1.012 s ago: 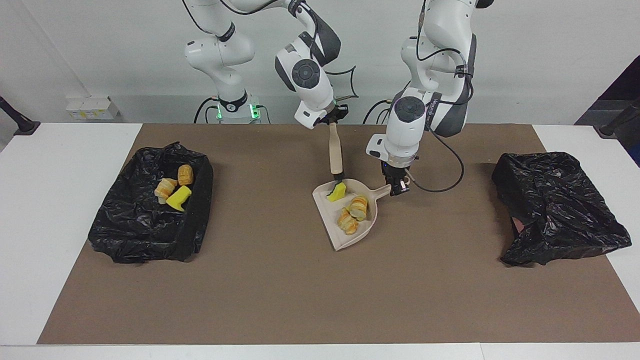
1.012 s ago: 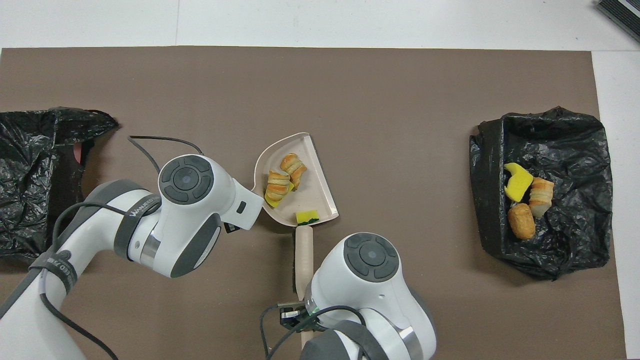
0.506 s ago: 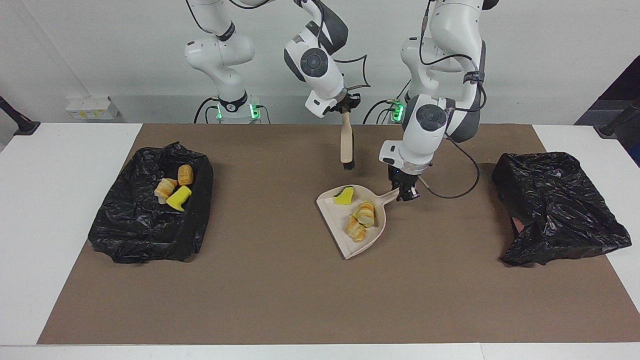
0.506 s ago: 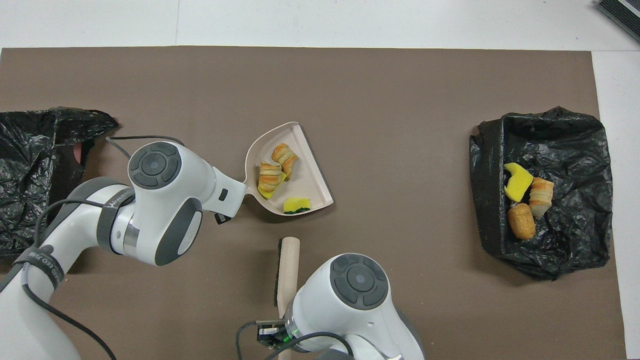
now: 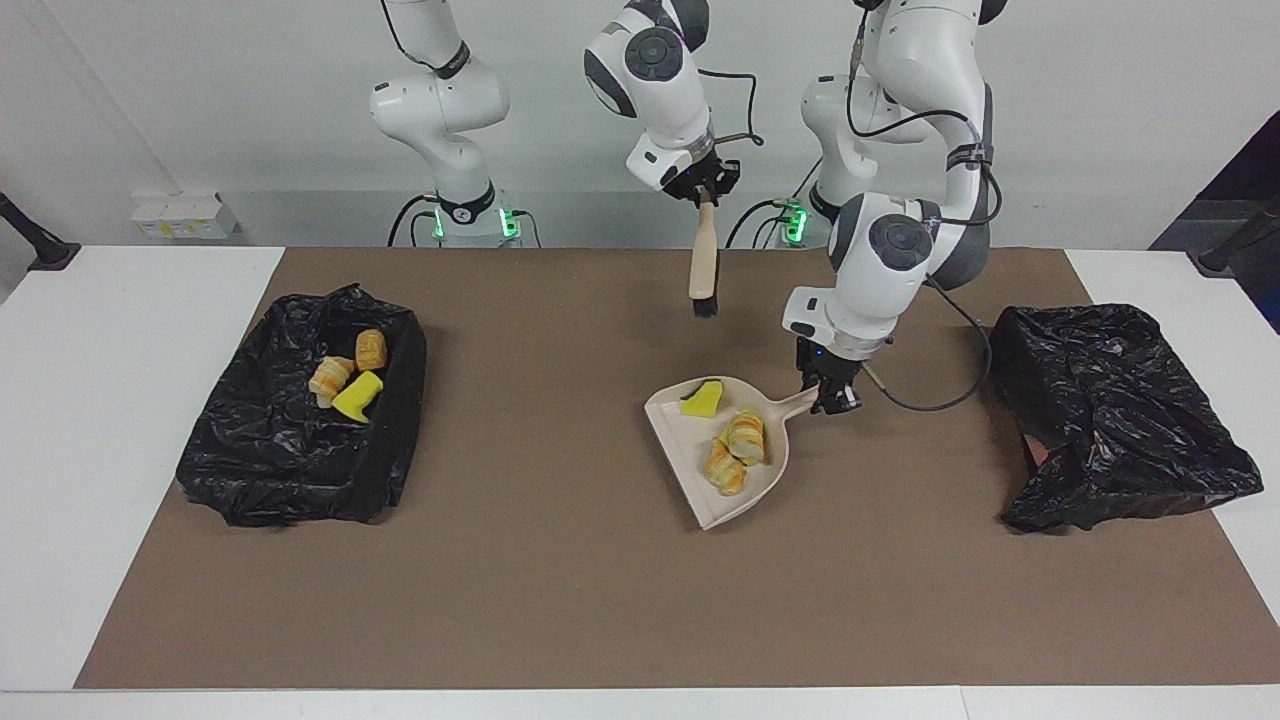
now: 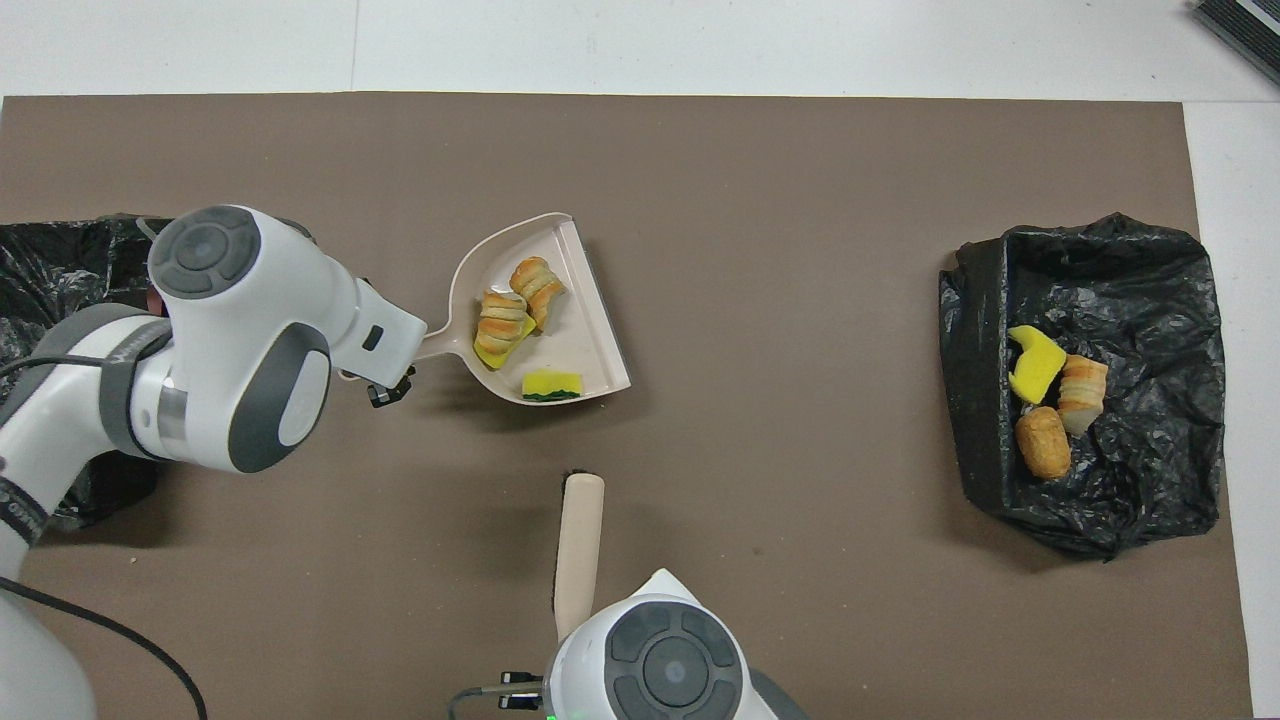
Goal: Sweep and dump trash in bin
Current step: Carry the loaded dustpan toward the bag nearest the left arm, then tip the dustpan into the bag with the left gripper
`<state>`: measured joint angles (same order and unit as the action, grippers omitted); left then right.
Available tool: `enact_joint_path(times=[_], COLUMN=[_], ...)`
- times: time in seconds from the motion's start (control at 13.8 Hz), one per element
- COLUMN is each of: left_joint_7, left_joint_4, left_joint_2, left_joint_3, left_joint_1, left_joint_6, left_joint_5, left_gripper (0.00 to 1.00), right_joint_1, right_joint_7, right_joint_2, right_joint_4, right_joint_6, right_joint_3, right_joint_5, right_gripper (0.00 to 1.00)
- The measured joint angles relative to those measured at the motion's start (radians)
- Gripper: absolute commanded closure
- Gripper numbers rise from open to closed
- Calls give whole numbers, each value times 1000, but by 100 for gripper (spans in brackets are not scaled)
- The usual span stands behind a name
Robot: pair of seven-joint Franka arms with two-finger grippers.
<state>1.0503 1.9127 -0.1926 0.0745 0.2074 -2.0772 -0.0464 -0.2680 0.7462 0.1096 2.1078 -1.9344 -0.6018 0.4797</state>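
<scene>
Brown matting (image 5: 560, 600) is covering most of the white bench (image 5: 120, 330), and two black bin bags are sitting on it, one toward each short edge. The bag at the right arm's end (image 5: 290, 450) is lying open with three pieces of trash in it (image 5: 350, 378): two golden-brown striped lumps and a yellow sponge chunk. The bag at the left arm's end (image 5: 1120, 420) is looking crumpled, and I cannot see anything inside it.

Between the bags, around the middle of the bench, the left gripper (image 5: 828, 398) is clamping the handle of a beige dustpan (image 5: 700, 490), whose pan is lying low over the mat with its open mouth turned toward the right arm's end; whether it is resting on the mat or just above it I cannot tell. Riding in the pan are two striped bread-like lumps (image 5: 738, 452) lying side by side near the closed back wall, with a yellow, green-backed sponge piece (image 5: 702, 399) sitting apart from them at the pan's edge nearest the robots.

Up in the air over the mat by the robots' long edge, the right gripper (image 5: 705, 190) is gripping the end of a beige brush (image 5: 704, 262), which is pointing roughly level out over the mat, away from the robots, with its dark bristles at the bottom.
</scene>
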Motion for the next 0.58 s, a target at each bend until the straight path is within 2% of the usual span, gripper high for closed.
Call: enact_joint_path(times=[0.36, 0.58], left_joint_7=[208, 332], left_joint_4=[-131, -197], left_joint_2=[0, 0], left_joint_3=[-2, -3], left_joint_1=[-159, -260], left_joint_6=[161, 231], left_joint_5=[-19, -20], left_gripper=[100, 100], right_joint_1=[-5, -37], right_joint_7=[2, 85], right_joint_2=[-29, -110], right_joint_4=[27, 30], right_joint_6=[29, -54], right_joint_3=[-4, -25], right_joint_5=[-58, -165], right_gripper=[100, 100])
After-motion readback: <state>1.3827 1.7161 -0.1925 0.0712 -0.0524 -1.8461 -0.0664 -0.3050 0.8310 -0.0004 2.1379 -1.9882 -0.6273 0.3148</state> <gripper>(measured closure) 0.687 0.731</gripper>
